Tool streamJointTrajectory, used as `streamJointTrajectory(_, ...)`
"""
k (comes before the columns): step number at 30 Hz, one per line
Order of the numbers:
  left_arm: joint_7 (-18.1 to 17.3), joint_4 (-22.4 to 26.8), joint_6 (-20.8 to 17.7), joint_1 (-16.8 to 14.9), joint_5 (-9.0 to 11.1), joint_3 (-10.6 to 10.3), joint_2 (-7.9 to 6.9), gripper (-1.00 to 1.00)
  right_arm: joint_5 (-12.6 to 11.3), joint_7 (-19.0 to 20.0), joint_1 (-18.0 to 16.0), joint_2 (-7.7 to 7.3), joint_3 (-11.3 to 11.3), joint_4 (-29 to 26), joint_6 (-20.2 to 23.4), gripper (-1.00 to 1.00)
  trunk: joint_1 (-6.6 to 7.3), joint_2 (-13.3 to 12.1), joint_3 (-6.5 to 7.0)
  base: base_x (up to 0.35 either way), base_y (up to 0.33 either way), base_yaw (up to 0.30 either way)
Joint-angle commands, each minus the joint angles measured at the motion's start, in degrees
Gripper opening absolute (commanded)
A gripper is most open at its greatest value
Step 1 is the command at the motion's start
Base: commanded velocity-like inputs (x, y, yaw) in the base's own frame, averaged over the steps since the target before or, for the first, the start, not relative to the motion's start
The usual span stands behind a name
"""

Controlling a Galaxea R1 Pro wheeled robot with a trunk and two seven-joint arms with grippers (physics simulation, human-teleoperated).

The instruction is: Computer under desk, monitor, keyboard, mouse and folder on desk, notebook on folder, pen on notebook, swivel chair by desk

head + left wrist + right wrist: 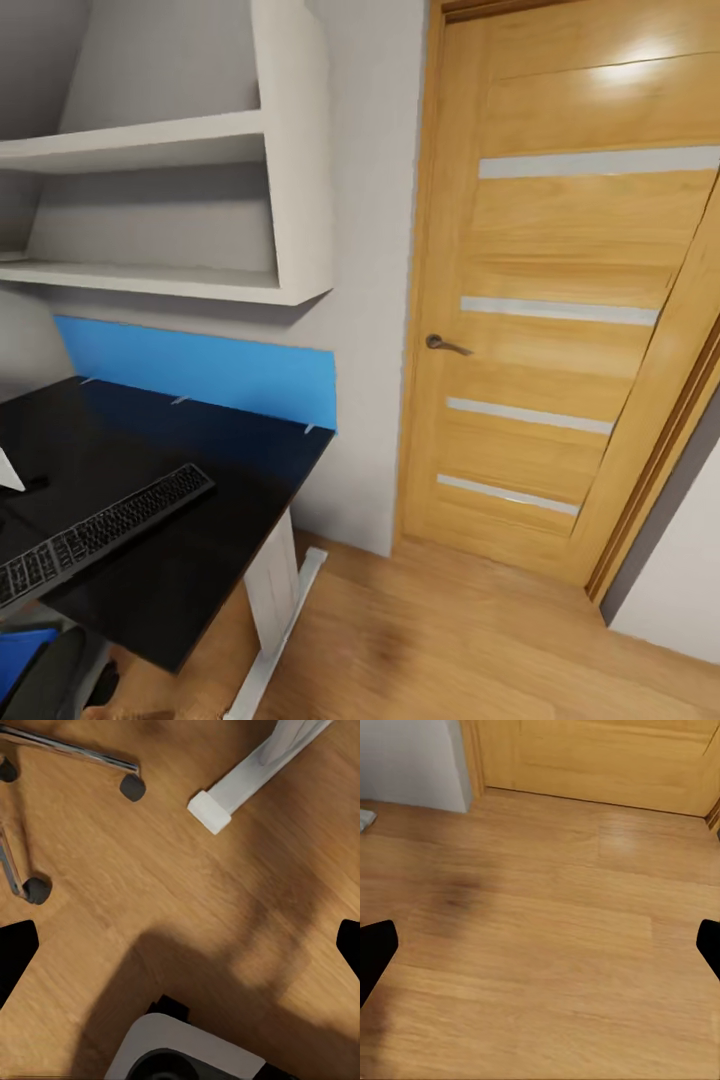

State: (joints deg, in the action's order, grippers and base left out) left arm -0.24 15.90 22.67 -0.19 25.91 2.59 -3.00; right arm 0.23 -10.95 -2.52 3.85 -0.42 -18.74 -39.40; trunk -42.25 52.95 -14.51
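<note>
The desk (210, 470) has a glossy black top and a blue back panel (200, 370), and fills the left of the head view. The dark keyboard (100, 535) lies slanted on it near the front edge. A white corner, seemingly of the monitor (8, 470), pokes in at the left edge. Below the desk edge, a piece of the blue folder (20, 648) shows beside a dark part of the swivel chair (55, 680). The chair's chrome legs and castors (133, 786) stand on the floor under my left gripper (180, 945), which is open and empty. My right gripper (540, 949) hangs open over bare floor.
The desk's white leg (272, 590) and its foot (225, 799) rest on the light wood floor. A wooden door (560, 300) with a handle (445, 345) stands shut at the right. White wall shelves (170, 200) hang above the desk. My base (187, 1050) shows below the left gripper.
</note>
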Motion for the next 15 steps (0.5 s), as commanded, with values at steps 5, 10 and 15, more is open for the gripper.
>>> streamJointTrajectory(5,-0.17,0.01,0.22,-0.01,-0.08,0.17,0.02,1.00,0.04,-0.13,-0.03,0.02,-0.02,0.02,-0.15,1.00,-0.01,0.05,-0.07,0.000,0.000,0.290)
streamJointTrajectory(10,-0.34,-0.08,0.22,0.00,0.14,0.43,-0.05,1.00,0.04,-0.13,0.01,0.00,-0.02,0.02,-0.15,1.00,-0.01,0.05,-0.07,0.000,0.000,0.290)
streamJointTrajectory(15,-0.34,-0.15,0.37,-0.01,0.37,0.62,-0.13,1.00,0.04,-0.13,-0.02,-0.04,-0.02,0.02,-0.15,1.00,-0.01,0.05,-0.07,0.000,0.000,0.290)
